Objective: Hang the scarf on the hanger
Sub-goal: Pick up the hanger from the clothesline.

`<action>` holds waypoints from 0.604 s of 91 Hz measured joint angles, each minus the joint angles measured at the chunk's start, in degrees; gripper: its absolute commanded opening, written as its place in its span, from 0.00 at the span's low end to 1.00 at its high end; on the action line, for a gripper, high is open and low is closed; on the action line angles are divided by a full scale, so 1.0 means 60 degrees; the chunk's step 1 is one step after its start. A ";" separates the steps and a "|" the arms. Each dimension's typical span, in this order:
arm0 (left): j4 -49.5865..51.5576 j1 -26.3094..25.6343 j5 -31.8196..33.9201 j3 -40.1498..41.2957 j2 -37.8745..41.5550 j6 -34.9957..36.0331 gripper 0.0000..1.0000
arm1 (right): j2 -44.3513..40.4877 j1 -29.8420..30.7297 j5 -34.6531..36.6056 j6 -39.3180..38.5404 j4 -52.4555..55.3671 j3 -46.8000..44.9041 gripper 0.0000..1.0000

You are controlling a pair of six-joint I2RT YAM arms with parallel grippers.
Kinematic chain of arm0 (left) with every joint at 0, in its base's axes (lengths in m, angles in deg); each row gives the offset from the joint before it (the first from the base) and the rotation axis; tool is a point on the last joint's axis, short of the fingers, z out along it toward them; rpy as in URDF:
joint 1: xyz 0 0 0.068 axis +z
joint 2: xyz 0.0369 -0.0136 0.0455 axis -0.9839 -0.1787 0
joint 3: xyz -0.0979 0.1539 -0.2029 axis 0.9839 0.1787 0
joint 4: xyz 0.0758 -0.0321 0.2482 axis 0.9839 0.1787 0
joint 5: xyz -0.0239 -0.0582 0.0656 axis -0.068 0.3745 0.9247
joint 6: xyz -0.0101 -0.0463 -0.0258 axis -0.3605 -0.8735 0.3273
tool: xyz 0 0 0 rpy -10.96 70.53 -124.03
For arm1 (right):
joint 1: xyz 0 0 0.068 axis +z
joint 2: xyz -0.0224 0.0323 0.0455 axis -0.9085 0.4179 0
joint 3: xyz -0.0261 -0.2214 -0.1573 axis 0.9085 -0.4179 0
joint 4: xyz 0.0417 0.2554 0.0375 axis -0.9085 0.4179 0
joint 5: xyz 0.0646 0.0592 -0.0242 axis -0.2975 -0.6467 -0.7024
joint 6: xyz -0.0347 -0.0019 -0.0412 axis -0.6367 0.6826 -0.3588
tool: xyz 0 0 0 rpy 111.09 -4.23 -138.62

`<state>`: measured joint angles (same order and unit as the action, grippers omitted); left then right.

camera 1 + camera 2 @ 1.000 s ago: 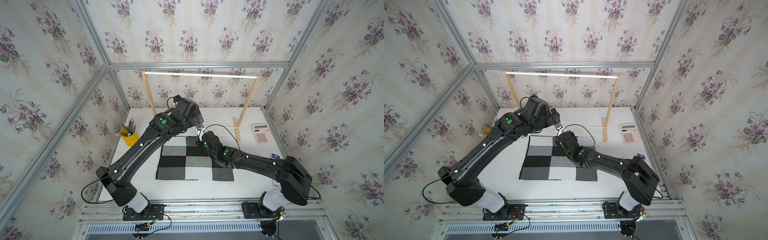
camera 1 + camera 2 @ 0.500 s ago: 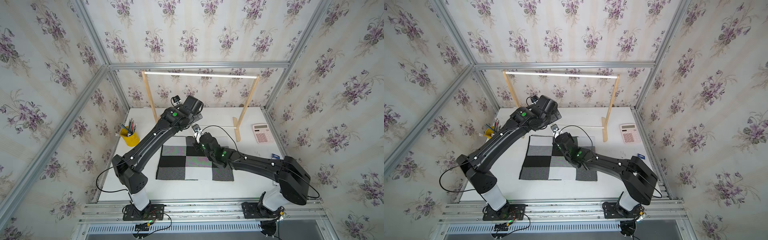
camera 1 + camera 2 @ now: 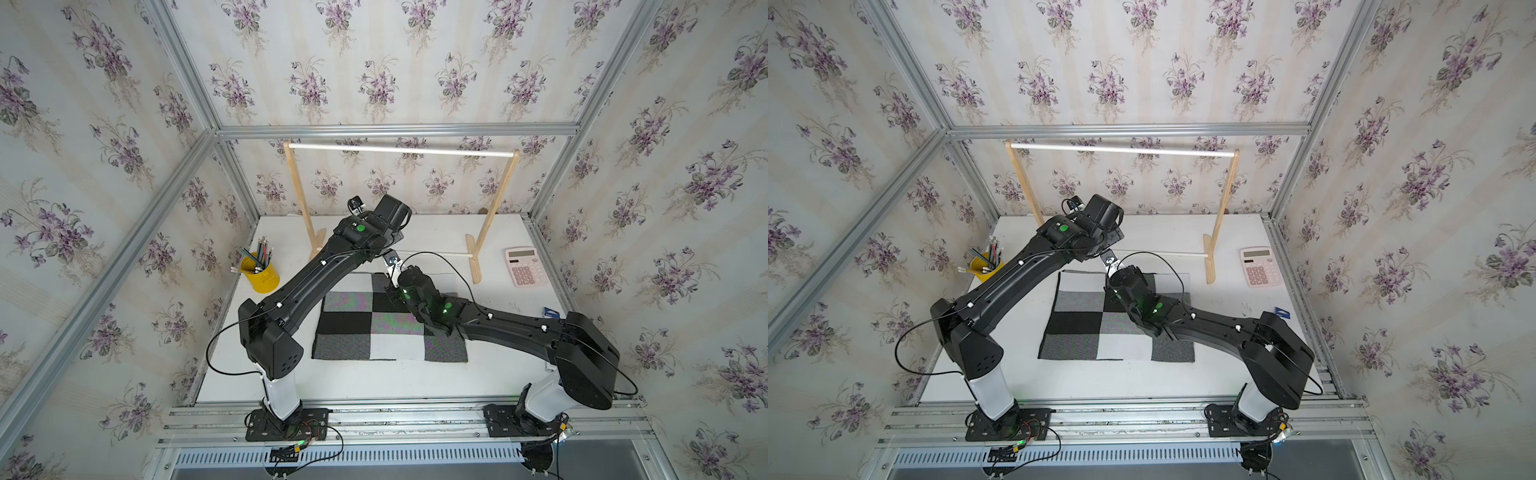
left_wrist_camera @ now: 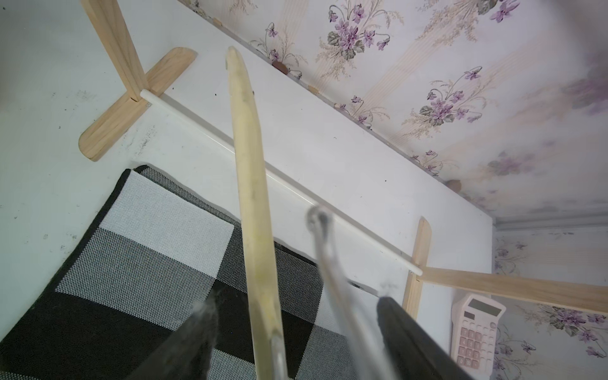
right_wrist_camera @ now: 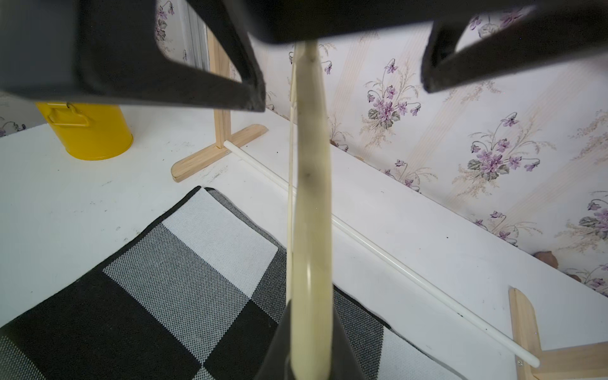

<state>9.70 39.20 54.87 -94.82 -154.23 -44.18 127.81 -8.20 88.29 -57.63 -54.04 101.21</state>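
Note:
The scarf (image 3: 365, 328) (image 3: 1084, 328) lies flat on the white table, checkered black, grey and white. My right gripper (image 5: 311, 325) (image 3: 395, 275) is shut on the cream wooden hanger (image 5: 309, 197) and holds it above the scarf's far edge. My left gripper (image 4: 294, 302) is open. Its fingers (image 5: 230, 88) stand on either side of the hanger (image 4: 250, 184) without touching it, and the metal hook (image 4: 324, 243) also sits between them. In both top views the arms hide most of the hanger; only a short pale piece (image 3: 392, 262) (image 3: 1109, 262) shows.
The tall wooden rack (image 3: 401, 150) stands at the back, its low white rod (image 4: 296, 194) just beyond the scarf. A yellow cup of pencils (image 3: 259, 270) is at the left, a pink calculator (image 3: 525, 266) at the right, and a small blue item (image 3: 550, 312) nearer.
My left arm has drawn its elbow and upper link inward toward the middle, while its wrist stayed over the hanger. The right arm and the scarf have hardly moved.

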 measured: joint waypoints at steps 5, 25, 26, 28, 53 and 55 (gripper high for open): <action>-0.0084 0.0000 0.0025 0.0000 -0.0033 -0.0040 0.75 | 0.0018 0.0004 0.0000 0.0011 0.0000 0.0000 0.00; -0.0186 0.0025 0.0295 0.0040 -0.0117 -0.0280 0.71 | 0.0095 0.0087 -0.0157 0.0058 0.0084 0.0095 0.00; -0.0182 0.0029 0.0313 0.0040 -0.0124 -0.0288 0.70 | 0.0098 0.0095 -0.0160 0.0062 0.0087 0.0102 0.00; -0.0186 0.0036 0.0339 0.0051 -0.0127 -0.0306 0.70 | 0.0106 0.0102 -0.0153 0.0073 0.0106 0.0113 0.00; -0.0127 0.0091 0.0678 0.0051 -0.0379 -0.0630 0.57 | 0.0106 0.0171 -0.0036 0.0204 0.0226 0.0120 0.00; -0.0117 0.0098 0.0692 0.0044 -0.0408 -0.0637 0.53 | 0.0098 0.0175 -0.0015 0.0215 0.0244 0.0109 0.00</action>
<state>9.00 39.79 59.03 -94.56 -156.68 -48.01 128.40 -7.15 88.20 -56.34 -52.58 101.86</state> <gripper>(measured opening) 0.592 0.139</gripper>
